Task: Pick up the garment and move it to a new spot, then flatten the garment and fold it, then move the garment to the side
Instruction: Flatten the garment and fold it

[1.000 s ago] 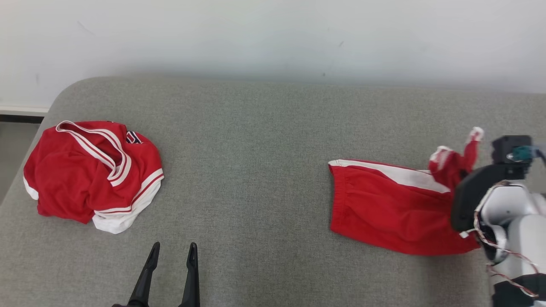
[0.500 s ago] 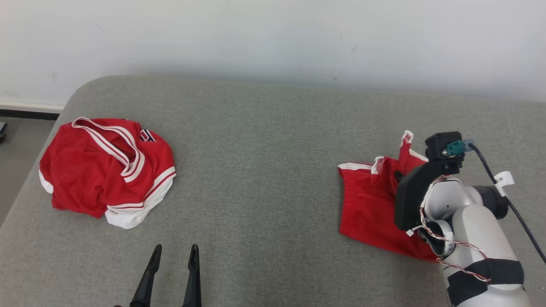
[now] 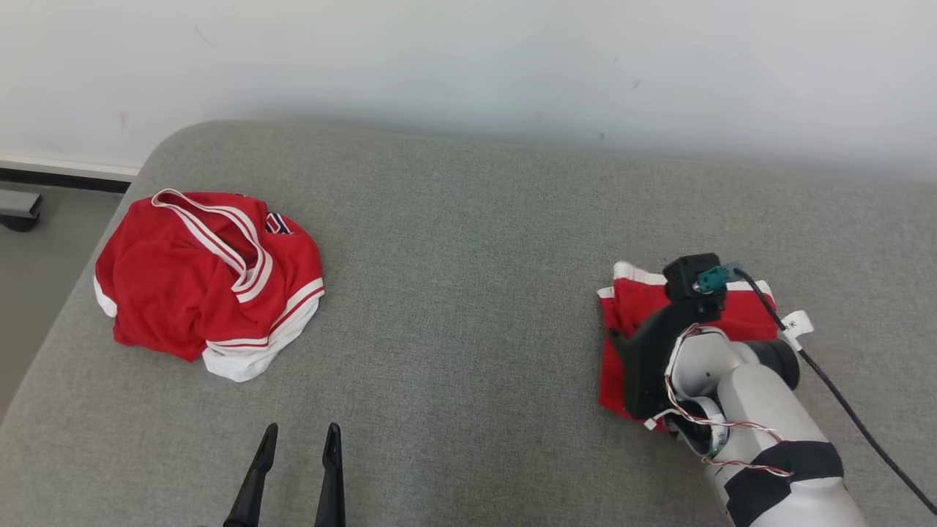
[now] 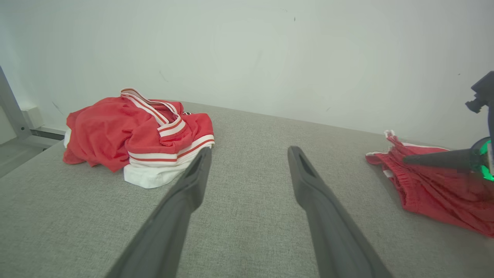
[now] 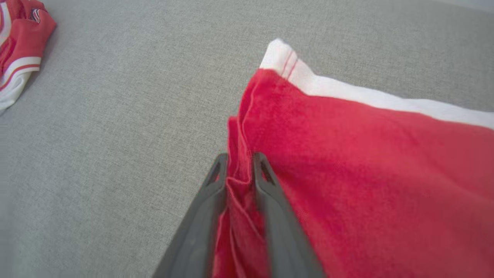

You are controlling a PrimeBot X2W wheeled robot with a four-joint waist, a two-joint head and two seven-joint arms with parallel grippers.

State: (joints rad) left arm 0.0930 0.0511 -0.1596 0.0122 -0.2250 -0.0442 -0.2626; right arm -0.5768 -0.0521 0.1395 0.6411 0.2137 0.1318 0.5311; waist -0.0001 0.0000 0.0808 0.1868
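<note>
The garment (image 3: pixel 628 313), red shorts with a white side stripe, lies doubled over on itself at the right of the grey cushion (image 3: pixel 468 307). My right arm's wrist (image 3: pixel 703 366) is low over it and covers its middle. In the right wrist view my right gripper (image 5: pixel 239 158) has its fingers a narrow gap apart, with a fold of the garment's (image 5: pixel 366 154) red edge bunched between them. My left gripper (image 3: pixel 300 433) stands open near the front edge, holding nothing. In the left wrist view the left gripper (image 4: pixel 249 152) points across bare cushion, with the garment (image 4: pixel 432 189) far to its right.
A crumpled red jersey (image 3: pixel 205 285) with white and red trim lies at the cushion's left end, also in the left wrist view (image 4: pixel 135 131). A pale wall (image 3: pixel 468 66) backs the cushion. Floor (image 3: pixel 44 241) drops off beyond the left edge.
My right arm has carried the shorts' far end leftward and down over the rest, doubling the spread shorts into a compact fold. The head camera has turned, shifting the whole picture. The left gripper is still.
</note>
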